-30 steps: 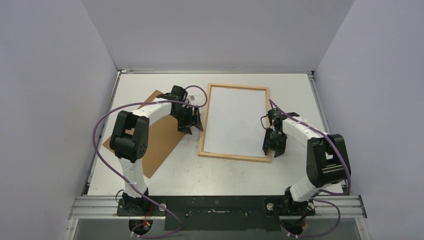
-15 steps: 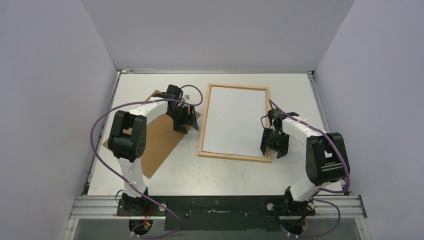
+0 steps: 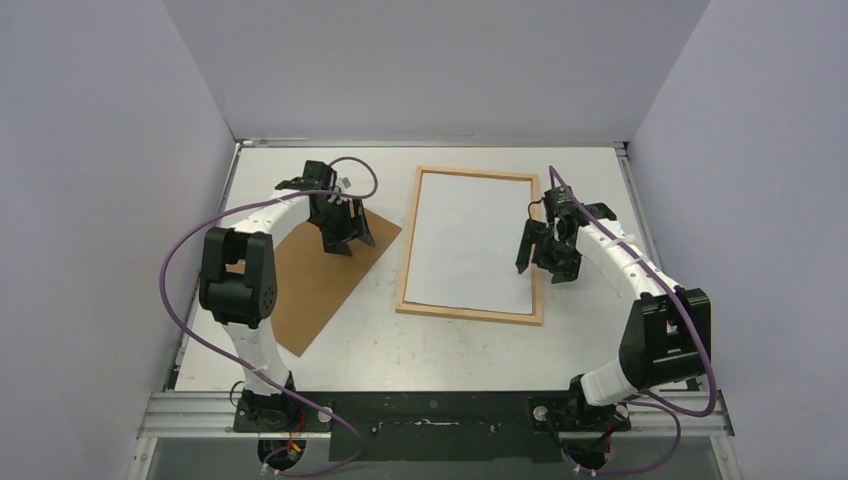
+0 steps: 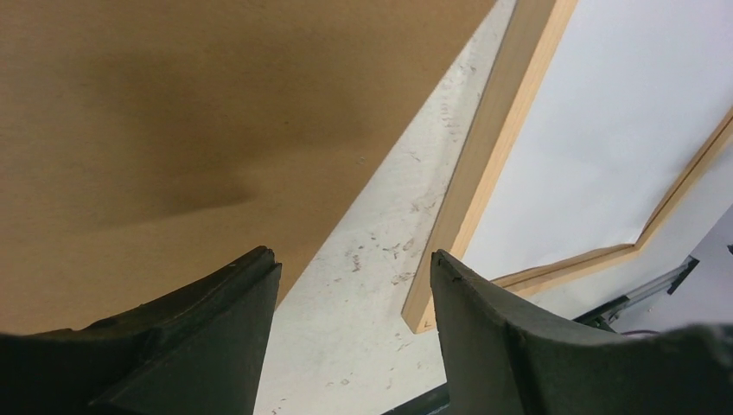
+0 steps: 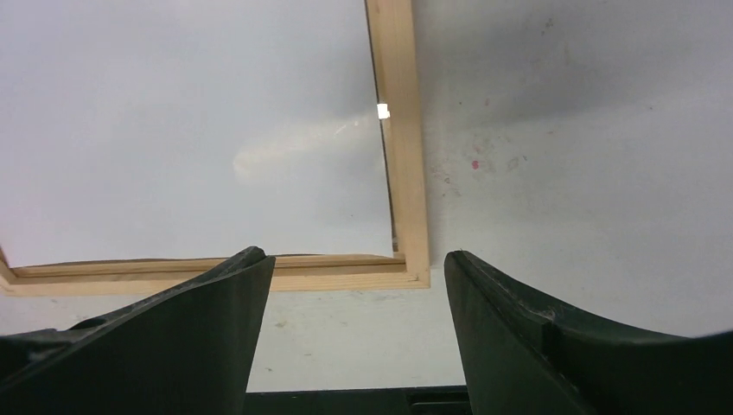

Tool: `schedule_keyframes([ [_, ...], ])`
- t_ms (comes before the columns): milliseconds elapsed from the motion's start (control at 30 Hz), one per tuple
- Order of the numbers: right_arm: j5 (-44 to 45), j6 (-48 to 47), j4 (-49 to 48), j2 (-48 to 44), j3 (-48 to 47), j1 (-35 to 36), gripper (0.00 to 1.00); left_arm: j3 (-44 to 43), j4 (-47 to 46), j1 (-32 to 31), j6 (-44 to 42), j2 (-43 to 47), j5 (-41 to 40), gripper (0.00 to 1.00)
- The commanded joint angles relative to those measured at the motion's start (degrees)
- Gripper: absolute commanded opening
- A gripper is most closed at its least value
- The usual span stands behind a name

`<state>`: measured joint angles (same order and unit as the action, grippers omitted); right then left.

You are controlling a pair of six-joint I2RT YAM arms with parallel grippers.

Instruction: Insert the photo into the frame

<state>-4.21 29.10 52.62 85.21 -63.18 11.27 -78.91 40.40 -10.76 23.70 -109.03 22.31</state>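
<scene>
Brown backing board point(image 3: 300, 285) lies flat on the table point(image 3: 450, 340) just L of the frame point(image 3: 408, 240), turned at an angle to it. Its nearest corner points at the frame's L bar, w/ a thin strip of bare table between; not touching.

L gripper point(image 3: 350, 243) hangs over that corner of the board, L of the frame and clear of it. In the L wrist view the gripper point(image 4: 353, 259) has its fingers well apart, nothing between them. Under them are the board edge point(image 4: 173, 112), the table strip point(image 4: 380, 251) and the frame's L bar point(image 4: 484, 164).

Frame is flat on the table, about mid-table, long side running away from the arm bases. A white sheet point(image 3: 470, 240) fills its opening inside all four bars. Only a plain white face shows, w/ a faint glare streak in the R wrist view point(image 5: 190, 112), so can't tell if it's the photo's back. No printed side visible in any view.

R gripper point(image 3: 540, 268) is over the frame's R bar, toward the near half. The R wrist view shows the gripper point(image 5: 359, 255) w/ fingers spread and empty. The R bar point(image 5: 399, 130) and the frame's near R corner show between them, w/ bare table point(image 5: 588, 173) to the R of the bar.
</scene>
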Motion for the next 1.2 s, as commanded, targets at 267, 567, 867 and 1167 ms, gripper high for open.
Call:
schedule_keyframes([
  [267, -6.53, 14.13, -20.90, 5.58, -9.45, 17.71, 0.72, -3.07, -0.32, 6.88, 2.98, 3.23, -8.26, 0.63],
  [567, -3.79, 36.90, -40.47, 21.04, -18.93, 30.98, 0.70, -18.24, -0.15, 15.78, -2.47, -5.57, -16.11, 0.68],
  [867, 2.81, 45.24, -33.99, 33.63, -29.57, 38.37, 0.70, -29.63, -0.74, 22.59, -14.31, -15.69, -13.16, 0.87],
  [1167, 10.57, 48.76, -25.49, 41.41, -38.68, 40.34, 0.70, -38.42, 3.98, 23.84, -21.67, -24.51, -9.73, 0.87],
])
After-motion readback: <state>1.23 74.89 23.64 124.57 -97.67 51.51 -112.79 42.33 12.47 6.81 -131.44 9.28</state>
